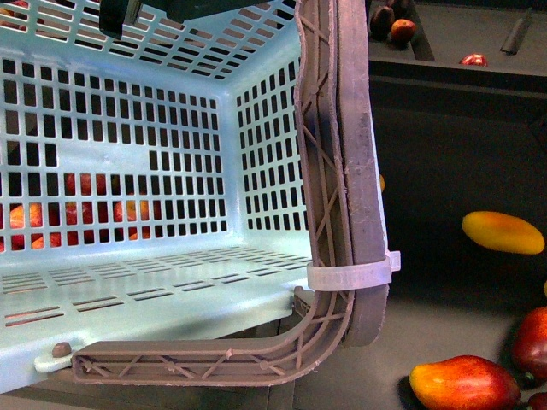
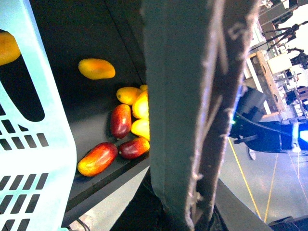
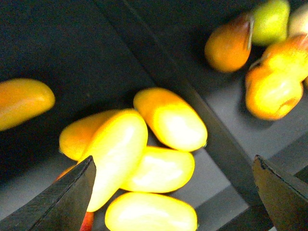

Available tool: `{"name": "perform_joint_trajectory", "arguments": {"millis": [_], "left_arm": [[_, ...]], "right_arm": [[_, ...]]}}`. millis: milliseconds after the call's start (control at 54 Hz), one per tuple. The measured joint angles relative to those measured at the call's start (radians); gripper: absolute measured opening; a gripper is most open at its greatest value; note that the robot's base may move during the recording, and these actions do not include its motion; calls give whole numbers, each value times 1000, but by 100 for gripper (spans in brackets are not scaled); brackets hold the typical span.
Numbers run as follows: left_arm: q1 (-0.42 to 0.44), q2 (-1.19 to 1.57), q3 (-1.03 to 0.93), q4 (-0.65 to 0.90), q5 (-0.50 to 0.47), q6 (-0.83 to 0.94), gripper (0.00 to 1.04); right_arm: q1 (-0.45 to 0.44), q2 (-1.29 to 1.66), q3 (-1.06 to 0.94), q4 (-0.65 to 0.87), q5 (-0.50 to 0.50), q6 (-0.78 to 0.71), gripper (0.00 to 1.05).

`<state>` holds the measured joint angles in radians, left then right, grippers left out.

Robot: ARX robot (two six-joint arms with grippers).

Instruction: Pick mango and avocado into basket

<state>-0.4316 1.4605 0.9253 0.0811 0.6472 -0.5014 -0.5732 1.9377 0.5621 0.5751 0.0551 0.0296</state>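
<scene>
The light-teal basket (image 1: 128,171) hangs tilted close to the front camera, its inside showing no fruit. My left gripper (image 2: 185,211) is shut on its brown ribbed handle (image 2: 192,110); the teal wall (image 2: 29,159) shows beside it. My right gripper (image 3: 174,195) is open, hovering over a cluster of plain yellow mangoes (image 3: 171,118) that lie between its dark fingertips (image 3: 67,199). One more yellow mango (image 1: 502,232) lies alone on the dark shelf in the front view. I cannot make out the avocado in any view.
Red-blushed mangoes (image 1: 466,383) lie at the front right of the dark shelf (image 1: 444,154), more (image 2: 120,120) near the yellow pile. Orange and greenish fruit (image 3: 269,82) sit past a divider ridge (image 3: 202,120). Dark and red fruit (image 1: 402,30) rest on an upper tray.
</scene>
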Motion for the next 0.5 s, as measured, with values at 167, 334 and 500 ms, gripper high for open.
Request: {"name": "perform_joint_trajectory", "arguments": {"millis": [167,334,500], "left_arm": [[0,0,0,0,0,0,11],[0,0,0,0,0,0,11],[0,0,0,0,0,0,11]], "right_arm": [[39,159,62,-29,89,192,97],[114,213,104,-19,180,373,97],[167,263,142,-19,243,462,97]]}}
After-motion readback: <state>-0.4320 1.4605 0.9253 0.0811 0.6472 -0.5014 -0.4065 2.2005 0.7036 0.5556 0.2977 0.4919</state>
